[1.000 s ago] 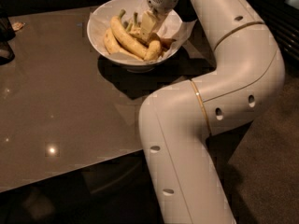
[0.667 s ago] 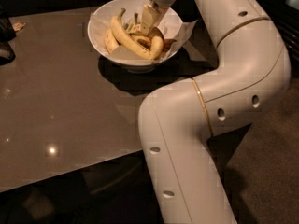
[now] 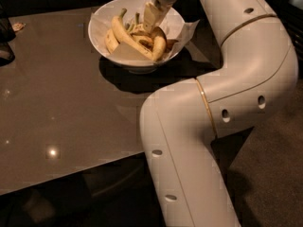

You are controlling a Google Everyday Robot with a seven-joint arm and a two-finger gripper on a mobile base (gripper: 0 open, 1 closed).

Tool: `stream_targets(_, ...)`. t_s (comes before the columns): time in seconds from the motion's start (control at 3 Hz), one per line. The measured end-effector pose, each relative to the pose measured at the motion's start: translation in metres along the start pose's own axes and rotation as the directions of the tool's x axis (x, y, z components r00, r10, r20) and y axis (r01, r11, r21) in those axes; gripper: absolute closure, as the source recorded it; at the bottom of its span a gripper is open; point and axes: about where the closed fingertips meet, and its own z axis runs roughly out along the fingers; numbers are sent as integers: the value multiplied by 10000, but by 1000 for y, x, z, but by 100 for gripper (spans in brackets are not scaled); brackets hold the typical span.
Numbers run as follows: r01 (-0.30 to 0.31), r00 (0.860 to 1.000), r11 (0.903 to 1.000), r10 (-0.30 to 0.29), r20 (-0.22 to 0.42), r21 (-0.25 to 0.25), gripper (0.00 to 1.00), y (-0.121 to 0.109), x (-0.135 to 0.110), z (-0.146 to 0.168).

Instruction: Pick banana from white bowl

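Observation:
The white bowl (image 3: 100, 21) stands at the far side of the dark table, with crinkled white paper hanging over its right rim. Inside lie longer yellow bananas with green stems (image 3: 117, 28) on the left. The short speckled banana (image 3: 159, 45) with a dark tip lies on the right, against another short one. My gripper (image 3: 152, 19) reaches down into the bowl from above, just over and left of the short banana. Its tip is among the fruit, and whether it touches the banana is hidden.
My white arm (image 3: 246, 79) bends over the table's right edge and fills the right half of the view. A dark object (image 3: 5, 41) sits at the table's far left edge. The glossy brown tabletop (image 3: 61, 108) stretches toward the front left.
The gripper has shifted slightly upward inside the bowl. The short bananas on the right side have shifted and show more fully than one second ago.

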Motion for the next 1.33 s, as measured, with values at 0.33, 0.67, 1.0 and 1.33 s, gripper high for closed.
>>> stream_targets(0.33, 99, 9998, 9999, -99, 171, -28, 100, 1, -7, 3)
stream_targets(0.67, 138, 9985, 9999, -140, 528, 42, 100, 5, -14, -14)
stream_targets(1.0, 126, 9969, 9996, -145, 768, 260, 100, 7, -18, -32)
stream_targets(1.33, 122, 9963, 9995, -146, 841, 295, 81, 5, -22, -28)
